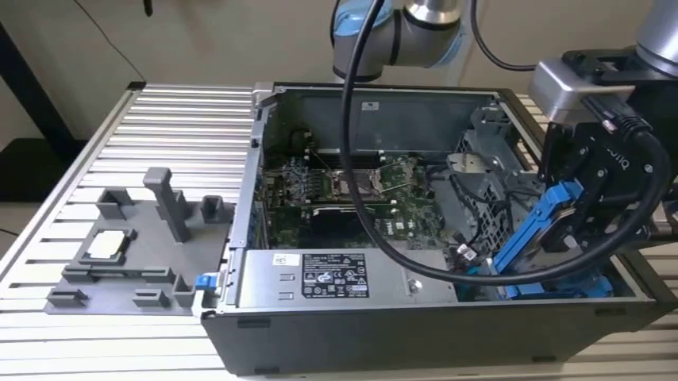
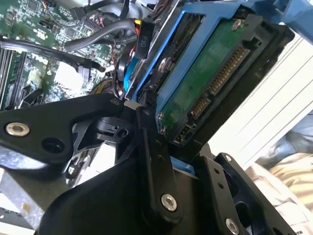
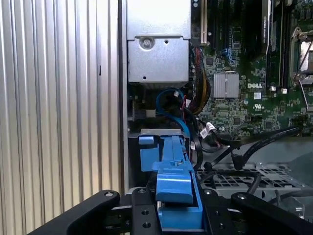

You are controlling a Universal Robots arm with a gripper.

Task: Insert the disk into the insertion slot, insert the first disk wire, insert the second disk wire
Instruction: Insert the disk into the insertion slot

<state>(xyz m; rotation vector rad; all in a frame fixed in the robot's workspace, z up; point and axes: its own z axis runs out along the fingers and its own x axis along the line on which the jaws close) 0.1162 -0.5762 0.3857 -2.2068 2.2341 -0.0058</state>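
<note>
**Desk:** So where is the disk (image 1: 548, 238)?

**Photographer:** Pinched in the gripper (image 1: 577, 226) and tilted steeply. Its bright blue carrier frame slopes down from the gripper into the corner of the open computer case (image 1: 424, 325), on the exterior view's right.

**Desk:** Is the grip firm?

**Photographer:** It looks so. In the first wrist view the black fingers (image 3: 139, 218) are pressed against either side of the blue carrier. In the second wrist view the disk's green circuit board and its row of connectors face the camera, just past the fingers.

**Desk:** Is it in the insertion slot?

**Photographer:** The disk's lower end is down among the case's fittings directly under the gripper. Whether it has entered the insertion slot cannot be told.

**Desk:** And around it?

**Photographer:** Just beside the gripper, further inside the case, stands a perforated metal cage (image 1: 485, 198), with the green motherboard (image 1: 350, 190) beyond it. Ahead of the gripper, in the first wrist view, loose black cables (image 3: 244, 152) and a blue cable (image 3: 171, 105) lie between the carrier and a silver power supply box (image 3: 159, 49). Well apart from the gripper, toward the exterior view's left, a grey fixture plate (image 1: 127, 254) rests on the ribbed metal table (image 1: 170, 119).
</note>
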